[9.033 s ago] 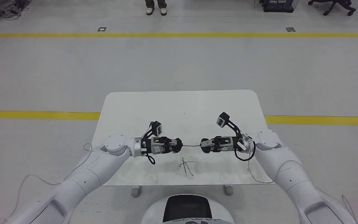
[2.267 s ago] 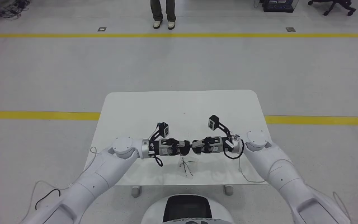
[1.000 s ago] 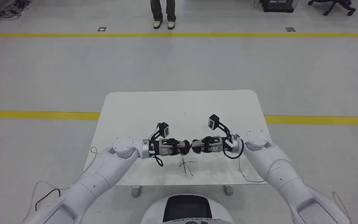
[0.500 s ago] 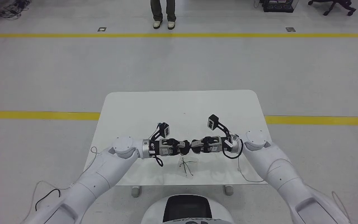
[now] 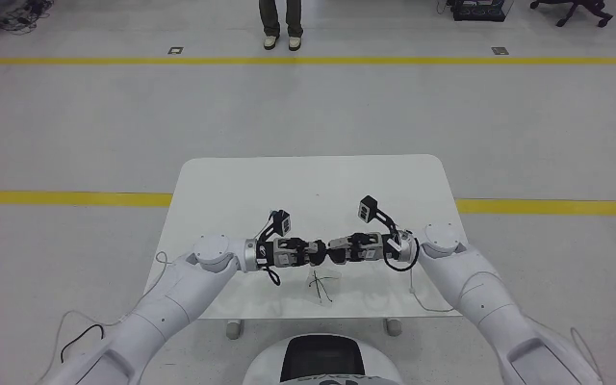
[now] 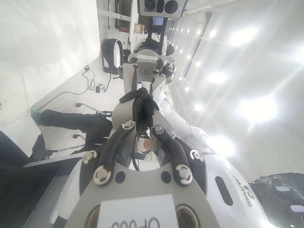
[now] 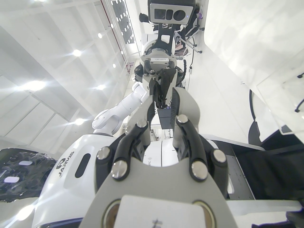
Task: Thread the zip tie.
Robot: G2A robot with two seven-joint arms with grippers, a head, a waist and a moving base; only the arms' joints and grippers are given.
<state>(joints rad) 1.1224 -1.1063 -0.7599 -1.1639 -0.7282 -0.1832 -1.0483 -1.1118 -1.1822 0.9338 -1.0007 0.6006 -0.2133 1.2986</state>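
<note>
Both arms hang over the white table (image 5: 385,188), wrists facing each other, fingertips almost touching. The black zip tie (image 5: 324,253) is bunched up in the short gap between them. My left gripper (image 5: 314,253) is shut on one part of the tie and my right gripper (image 5: 335,251) is opening. In the left wrist view my left gripper (image 6: 142,106) pinches the tie (image 6: 130,97), whose loose end sticks out sideways, with the right gripper (image 6: 142,81) just beyond. In the right wrist view my right gripper's fingers are parted near the tie (image 7: 159,90), the left gripper (image 7: 159,75) right behind it.
Loose black zip ties (image 5: 320,285) lie on the table just below the grippers, near its front edge. The rest of the tabletop is bare white.
Nine seconds ago the grippers were apart with the tie stretched straight between them. They have since come together, and over the last second they barely shifted.
</note>
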